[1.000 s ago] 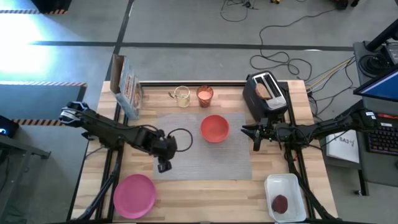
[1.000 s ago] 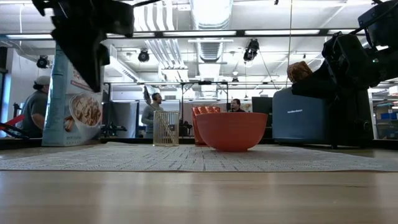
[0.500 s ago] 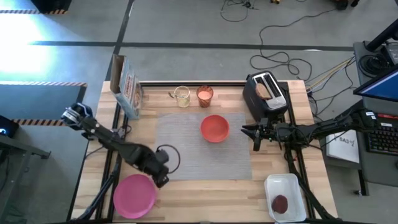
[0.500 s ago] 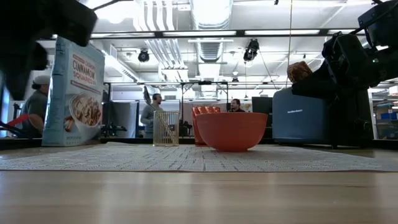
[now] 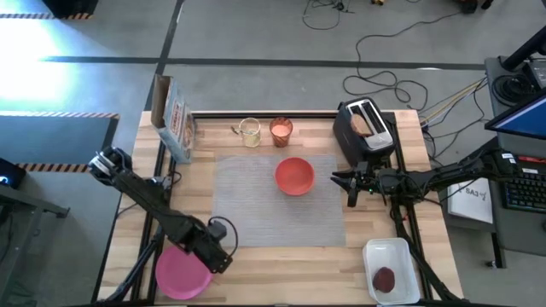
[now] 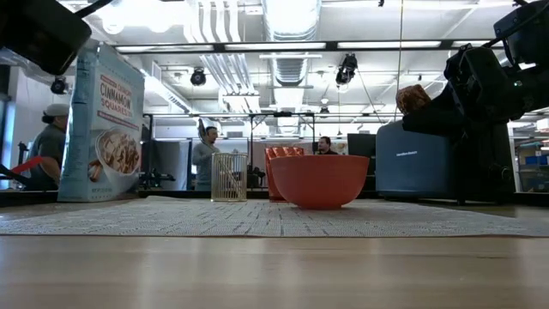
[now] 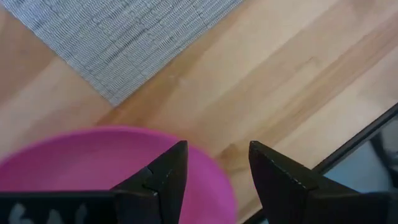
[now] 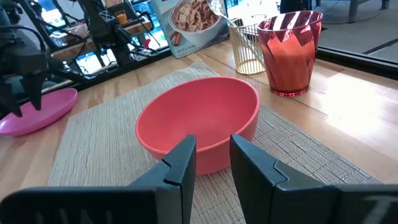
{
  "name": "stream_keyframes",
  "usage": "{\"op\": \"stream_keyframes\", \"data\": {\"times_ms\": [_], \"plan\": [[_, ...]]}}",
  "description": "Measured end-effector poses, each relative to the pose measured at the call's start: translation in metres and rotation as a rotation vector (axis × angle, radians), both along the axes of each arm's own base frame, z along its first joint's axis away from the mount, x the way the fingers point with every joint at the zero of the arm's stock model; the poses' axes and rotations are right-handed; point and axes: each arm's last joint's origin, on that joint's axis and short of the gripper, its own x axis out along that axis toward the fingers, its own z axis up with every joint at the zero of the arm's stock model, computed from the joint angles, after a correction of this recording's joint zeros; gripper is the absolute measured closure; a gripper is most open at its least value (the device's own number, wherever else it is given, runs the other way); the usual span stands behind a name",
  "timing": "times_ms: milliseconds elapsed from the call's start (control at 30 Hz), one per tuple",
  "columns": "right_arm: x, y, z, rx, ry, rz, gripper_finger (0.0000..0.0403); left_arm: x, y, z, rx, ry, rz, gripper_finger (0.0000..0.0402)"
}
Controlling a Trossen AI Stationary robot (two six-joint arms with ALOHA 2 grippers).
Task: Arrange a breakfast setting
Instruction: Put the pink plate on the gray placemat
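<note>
Wooden table (image 5: 256,260): left gripper (image 7: 214,163) parted, empty, over pink plate (image 7: 93,165) rim.

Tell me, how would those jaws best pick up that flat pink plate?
Probably by the rim. The pink plate lies flat near the table's front edge, off the placemat, so only its thin raised edge offers anything to pinch. The left gripper is already above the rim facing the placemat, jaws open; coming down with one jaw inside and one outside looks sensible.
</note>
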Motion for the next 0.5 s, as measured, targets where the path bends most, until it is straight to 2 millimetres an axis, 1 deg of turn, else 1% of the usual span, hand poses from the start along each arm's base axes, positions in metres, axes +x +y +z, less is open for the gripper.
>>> {"op": "stream_keyframes", "data": {"times_ms": [233, 500], "plan": [[0.000, 0.000, 0.000, 0.000, 0.000, 0.000, 0.0316, 0.008, -0.007, -0.005, -0.082, 0.004, 0.184, 0.0246], [0.000, 0.000, 0.000, 0.000, 0.000, 0.000, 0.0316, 0.009, -0.016, -0.010, -0.133, 0.028, 0.280, 0.0246]]}}
